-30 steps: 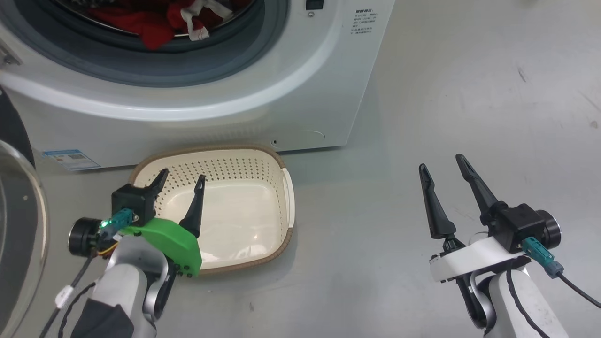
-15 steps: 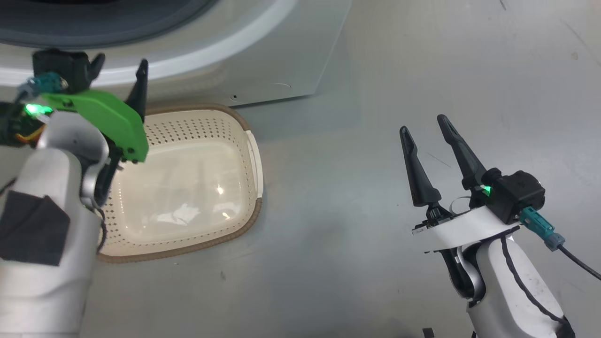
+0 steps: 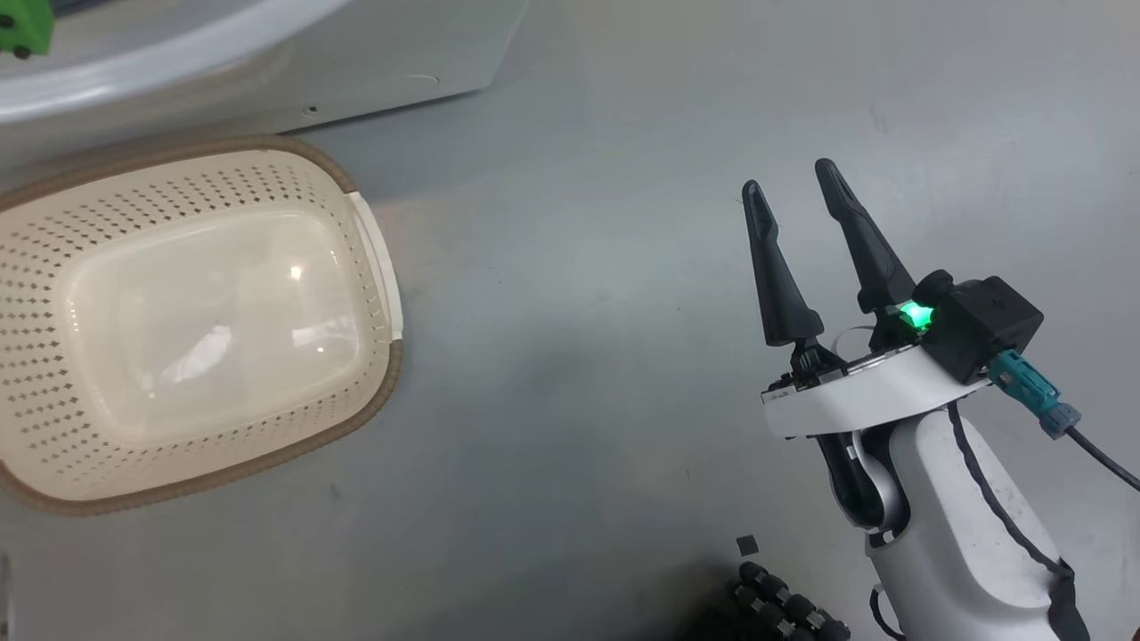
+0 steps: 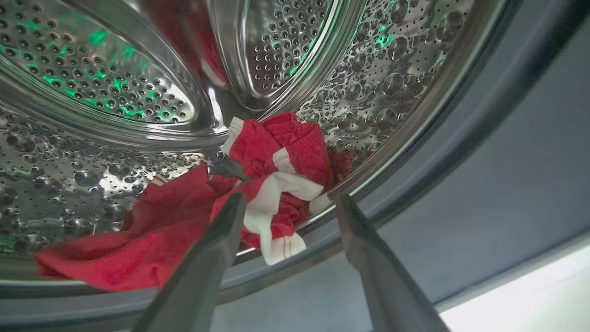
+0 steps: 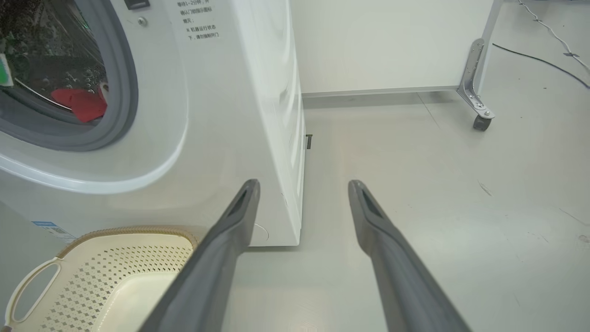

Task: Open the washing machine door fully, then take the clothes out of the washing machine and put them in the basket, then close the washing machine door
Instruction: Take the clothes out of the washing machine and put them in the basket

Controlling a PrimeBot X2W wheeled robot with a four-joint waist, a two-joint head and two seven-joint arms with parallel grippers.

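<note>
So, L fingers wide apart, empty, by clothes in drum, R fingers wide apart, empty, over floor

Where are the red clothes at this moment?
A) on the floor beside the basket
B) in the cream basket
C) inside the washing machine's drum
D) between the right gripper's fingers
C: in the left wrist view the red clothes lie on the perforated steel drum, just behind its front rim, while the cream basket shows a bare bottom in the head view.
</note>
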